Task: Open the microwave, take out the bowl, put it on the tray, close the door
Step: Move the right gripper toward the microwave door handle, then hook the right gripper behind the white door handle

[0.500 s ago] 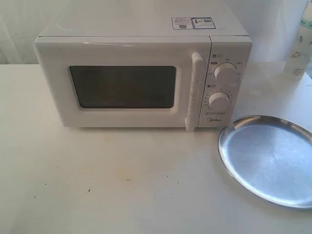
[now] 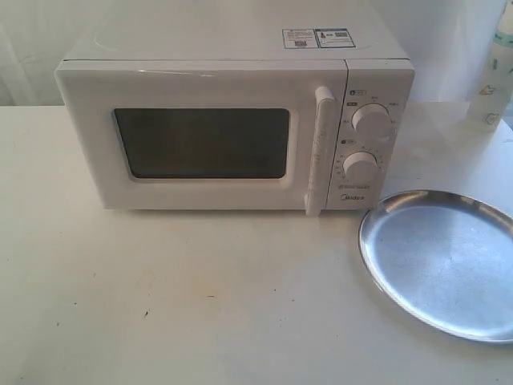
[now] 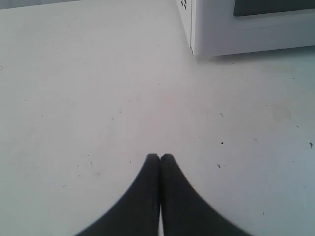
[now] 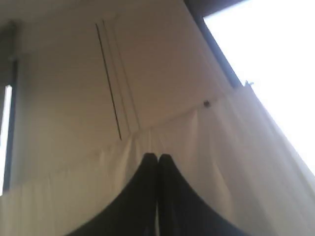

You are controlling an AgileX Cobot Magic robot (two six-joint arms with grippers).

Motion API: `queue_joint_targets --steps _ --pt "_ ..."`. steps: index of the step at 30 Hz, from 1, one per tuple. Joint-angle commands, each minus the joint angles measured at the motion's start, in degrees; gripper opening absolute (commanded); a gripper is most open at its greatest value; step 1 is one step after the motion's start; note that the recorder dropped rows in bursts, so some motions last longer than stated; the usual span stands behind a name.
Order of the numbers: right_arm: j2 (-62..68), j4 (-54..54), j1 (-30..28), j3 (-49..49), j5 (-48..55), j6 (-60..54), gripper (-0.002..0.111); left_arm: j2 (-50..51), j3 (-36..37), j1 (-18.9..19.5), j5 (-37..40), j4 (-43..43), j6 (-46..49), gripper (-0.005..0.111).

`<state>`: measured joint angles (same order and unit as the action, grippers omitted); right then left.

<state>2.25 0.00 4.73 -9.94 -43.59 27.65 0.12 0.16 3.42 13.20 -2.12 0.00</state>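
The white microwave (image 2: 232,128) stands at the back of the table, its door (image 2: 200,143) closed flat and the long vertical handle (image 2: 319,148) beside the two dials. To its right lies the shiny silver tray (image 2: 445,261), bare. The bowl is hidden from every view. Neither arm shows in the exterior view. My left gripper (image 3: 160,157) is shut on nothing, over bare tabletop, with a lower corner of the microwave (image 3: 246,29) some way beyond its tips. My right gripper (image 4: 158,156) is shut too, pointing up at a white curtain and ceiling.
A white bottle (image 2: 493,80) stands at the far right behind the tray. The white table (image 2: 160,297) stretches in front of the microwave. A bright window (image 4: 275,64) shows in the right wrist view.
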Motion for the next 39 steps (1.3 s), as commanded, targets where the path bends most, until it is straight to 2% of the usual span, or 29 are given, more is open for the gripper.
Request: queue_joint_targets --steps 1,4,7,10,13,15,17,19,22,28,30,33,34,36,38,39 --pt "8.1 0.0 -0.1 -13.4 -0.7 -5.7 0.000 -0.1 -0.2 -0.2 0.1 -0.4 0.0 0.000" --pt "18.0 0.0 -0.1 -22.8 -0.9 -9.5 0.000 -0.1 -0.2 -0.2 0.1 -0.4 0.0 0.000" --pt "27.9 -6.9 -0.1 -30.2 1.8 -4.7 0.000 -0.1 -0.2 -0.2 0.1 -0.4 0.0 0.000" --pt "38.1 -28.9 -0.1 -34.3 3.6 8.4 0.000 -0.1 -0.2 -0.2 0.1 -0.4 0.0 0.000" --pt "50.0 -56.1 -0.1 -35.4 -7.4 26.1 0.000 -0.1 -0.2 -0.2 0.1 -0.4 0.0 0.000" --pt "59.7 -70.8 -0.1 -35.6 -24.2 25.9 0.000 -0.1 -0.2 -0.2 0.1 -0.4 0.0 0.000" --pt "70.9 -81.0 0.9 -36.1 -26.4 25.3 0.000 -0.1 -0.2 -0.2 0.1 -0.4 0.0 0.000" --pt "77.9 -86.9 0.9 -36.1 -26.4 27.0 0.000 -0.1 -0.2 -0.2 0.1 -0.4 0.0 0.000" --pt "84.0 -86.2 0.9 -36.1 -26.4 25.1 0.000 -0.1 -0.2 -0.2 0.1 -0.4 0.0 0.000" --pt "85.6 -71.3 0.9 -36.1 -26.4 20.0 0.000 -0.1 -0.2 -0.2 0.1 -0.4 0.0 0.000" --pt "85.6 -71.3 0.9 -36.0 -26.4 17.1 0.006 -0.1 -0.2 -0.2 0.1 -0.4 0.0 0.000" --pt "85.6 -71.3 0.9 -36.0 -26.4 17.1 0.028 -0.1 -0.2 -0.2 0.1 -0.4 0.0 0.000" --pt "85.6 -71.3 0.9 -36.0 -26.4 15.5 0.042 -0.1 -0.2 -0.2 0.1 -0.4 0.0 0.000" --pt "85.9 -71.9 0.9 -36.0 -26.3 15.4 0.062 -0.1 -0.2 -0.2 0.1 -0.4 0.0 0.000" --pt "85.9 -72.1 0.9 -36.0 -22.7 15.3 0.071 -0.1 -0.2 -0.2 0.1 -0.4 0.0 0.000" --pt "86.0 -72.2 0.9 -36.0 -20.7 15.6 0.072 -0.1 -0.2 -0.2 0.1 -0.4 0.0 0.000"
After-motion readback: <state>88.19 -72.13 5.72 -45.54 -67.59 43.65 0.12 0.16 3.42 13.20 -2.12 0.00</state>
